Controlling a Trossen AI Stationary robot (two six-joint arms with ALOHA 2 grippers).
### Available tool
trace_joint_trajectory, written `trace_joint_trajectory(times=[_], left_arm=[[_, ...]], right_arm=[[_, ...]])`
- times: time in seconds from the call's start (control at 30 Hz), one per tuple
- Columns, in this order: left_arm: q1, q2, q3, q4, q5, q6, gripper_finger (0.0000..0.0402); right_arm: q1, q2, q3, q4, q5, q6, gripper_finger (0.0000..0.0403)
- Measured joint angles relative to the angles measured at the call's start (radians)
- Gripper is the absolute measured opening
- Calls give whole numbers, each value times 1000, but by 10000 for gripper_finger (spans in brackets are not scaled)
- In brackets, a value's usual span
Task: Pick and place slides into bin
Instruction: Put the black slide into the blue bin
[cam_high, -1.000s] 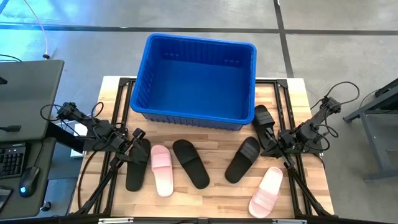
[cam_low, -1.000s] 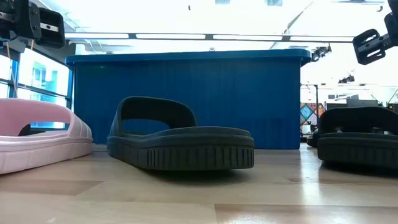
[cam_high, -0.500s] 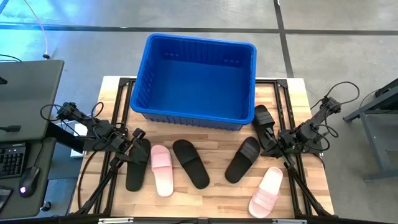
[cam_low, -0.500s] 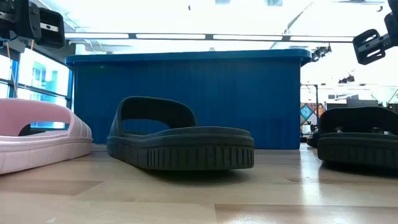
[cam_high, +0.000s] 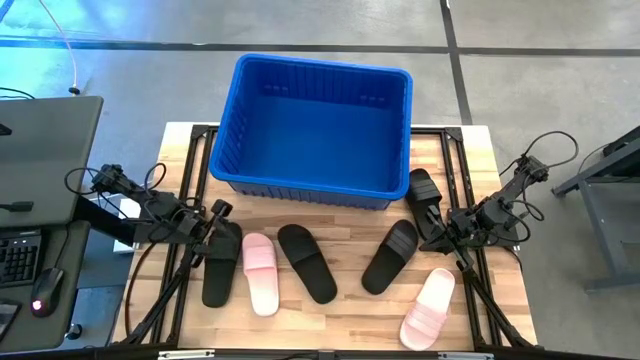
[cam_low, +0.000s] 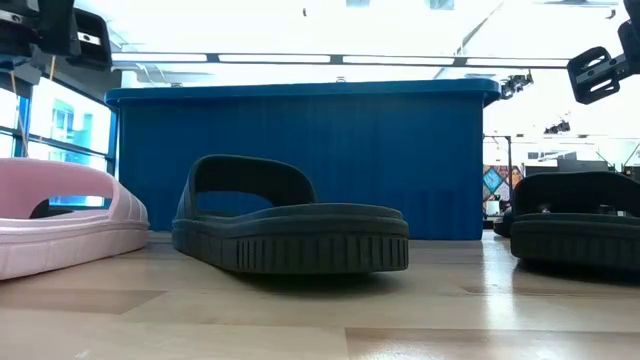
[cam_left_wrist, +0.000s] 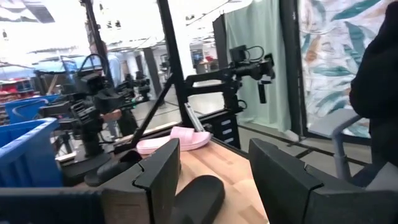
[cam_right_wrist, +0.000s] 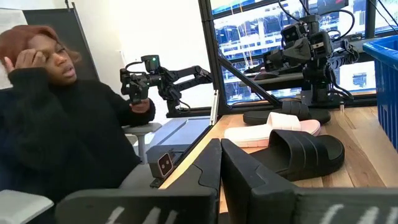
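Blue bin (cam_high: 312, 125) sits at the upper middle of the high view on the wooden surface (cam_high: 340, 310), nothing inside it. Six slides lie in front of it: black slide (cam_high: 220, 268) at lower left, pink slide (cam_high: 260, 272) just beside it, black slide (cam_high: 306, 262) at centre, black slide (cam_high: 390, 255) right of centre, black slide (cam_high: 425, 195) by the bin's right corner, pink slide (cam_high: 428, 307) at lower right. Left pincer (cam_high: 216, 222) hovers over the leftmost black slide — fingers apart. Right pincer (cam_high: 432, 238) waits at the right edge near the corner slide — fingers together. A person (cam_right_wrist: 59, 124) in dark clothing sits beyond the surface.
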Motion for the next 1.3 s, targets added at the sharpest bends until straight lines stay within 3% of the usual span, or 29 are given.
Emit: trace_joint_trajectory(times=[0.67, 1.0, 1.3], left_arm=[[0, 0, 0, -4, 13, -13, 182], [0, 0, 0, 1, -76, -11, 182], [0, 0, 1, 15, 1, 68, 182]], right_arm=[[0, 0, 0, 0, 0, 0, 0], [0, 0, 0, -1, 0, 0, 0], [0, 0, 0, -4, -4, 0, 0]])
